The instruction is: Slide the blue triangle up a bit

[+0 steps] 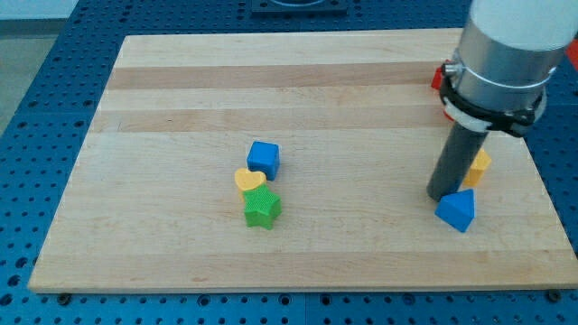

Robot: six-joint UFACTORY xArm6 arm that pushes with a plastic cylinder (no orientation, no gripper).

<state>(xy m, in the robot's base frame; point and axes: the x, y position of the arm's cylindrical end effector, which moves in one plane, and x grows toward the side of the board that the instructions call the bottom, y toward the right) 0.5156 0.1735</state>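
The blue triangle (456,210) lies near the board's right edge, toward the view's bottom. My tip (441,195) rests on the board just above and left of the blue triangle, touching or nearly touching its upper left side. The dark rod rises from there into the grey arm at the view's top right.
A yellow block (479,167) sits just right of the rod, partly hidden by it. A red block (437,78) peeks out behind the arm. Near the board's middle, a blue cube (264,160), a yellow heart (249,181) and a green star (262,208) cluster together. The wooden board (181,108) lies on a blue perforated table.
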